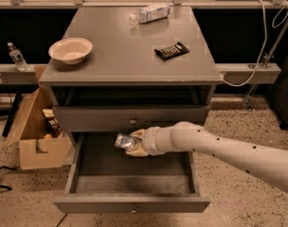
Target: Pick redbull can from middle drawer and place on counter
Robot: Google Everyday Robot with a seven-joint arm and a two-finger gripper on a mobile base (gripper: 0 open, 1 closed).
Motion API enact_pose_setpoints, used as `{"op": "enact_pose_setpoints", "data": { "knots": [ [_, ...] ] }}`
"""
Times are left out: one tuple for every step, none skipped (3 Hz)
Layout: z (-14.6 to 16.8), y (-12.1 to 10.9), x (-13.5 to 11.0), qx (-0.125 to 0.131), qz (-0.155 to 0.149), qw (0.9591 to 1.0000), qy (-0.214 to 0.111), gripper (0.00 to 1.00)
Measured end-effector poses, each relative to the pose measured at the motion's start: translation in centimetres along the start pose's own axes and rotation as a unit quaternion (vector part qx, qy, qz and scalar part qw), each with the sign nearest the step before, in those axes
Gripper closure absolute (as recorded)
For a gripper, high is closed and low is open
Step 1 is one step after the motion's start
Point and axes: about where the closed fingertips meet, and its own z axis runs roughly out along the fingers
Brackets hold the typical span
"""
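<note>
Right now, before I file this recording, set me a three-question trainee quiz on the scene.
1. True or false: the middle drawer stands open.
2. The claw, over the drawer's inside, is shut on: A a mug; B the redbull can; C a spoon.
3. How many loose items lie on the counter?
Key: 1 true. 2 B. 3 three: bowl, water bottle, snack bar.
</note>
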Motion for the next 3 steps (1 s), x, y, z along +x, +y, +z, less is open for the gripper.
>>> {"op": "enact_pose_setpoints", "data": {
  "knots": [
    [-1.1,-0.2,-0.9,-0.007,-0.009,0.9999,0.003,1.00],
    [-5.5,-0.8,-3.6,-0.016,-0.034,0.9992,0.013,1.00],
    [-10.4,-1.3,-6.7,-0.029,-0.061,0.9969,0.040,1.00]
  ]
}}
